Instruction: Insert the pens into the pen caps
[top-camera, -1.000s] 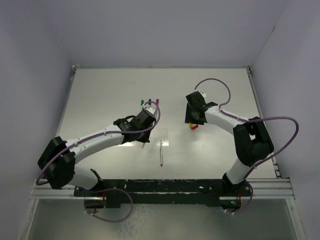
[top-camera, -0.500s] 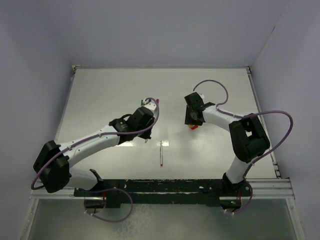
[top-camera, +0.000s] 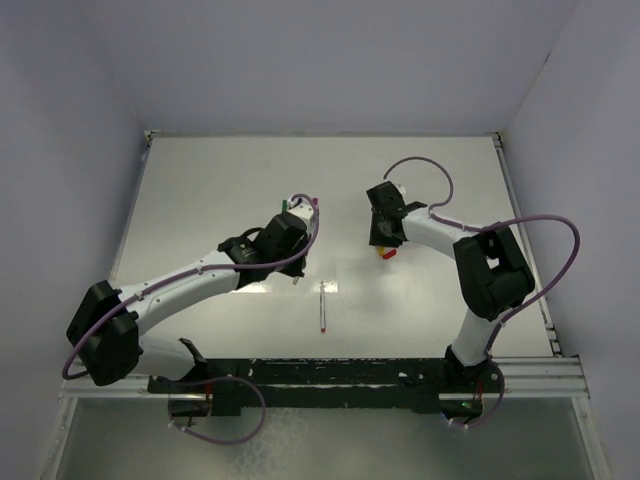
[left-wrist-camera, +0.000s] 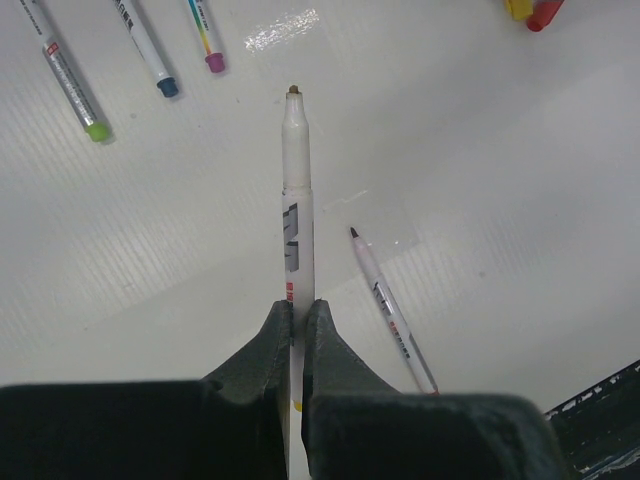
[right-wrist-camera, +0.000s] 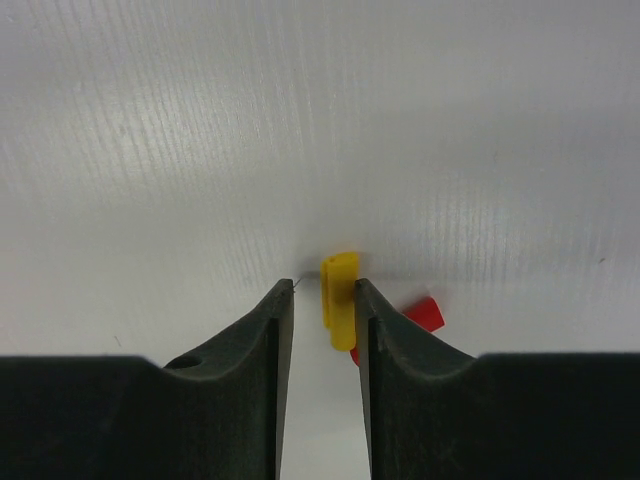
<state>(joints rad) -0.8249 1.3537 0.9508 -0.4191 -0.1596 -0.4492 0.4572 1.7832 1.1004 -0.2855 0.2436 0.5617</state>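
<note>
1. Writing: the held pen (left-wrist-camera: 296, 200) has a dark printed block and a small red mark on its white barrel. The loose pen (left-wrist-camera: 394, 315) has a line of red print. None of it is sharp enough to read, and no brand can be made out.
2. The left tool (left-wrist-camera: 297, 305) is clamped tight on the held pen, which sticks straight out with its tip uncapped, above the counter (left-wrist-camera: 520, 150).
3. The loose pen lies flat on the counter, also uncapped, just right of the held one in the left wrist view.
4. A green-capped pen (left-wrist-camera: 72, 85), a blue-capped pen (left-wrist-camera: 147, 50) and a magenta-capped pen (left-wrist-camera: 203, 35) lie side by side further off.
5. The right tool (right-wrist-camera: 325, 290) stands partly open astride the yellow cap (right-wrist-camera: 340, 300). The cap sits close against one finger, with a gap to the other. The red cap (right-wrist-camera: 422, 313) lies just beside it.
6. Since a second ago the left arm's wrist has moved up over the capped pens and the right arm's elbow has shifted left. The loose pen lies as before.
</note>
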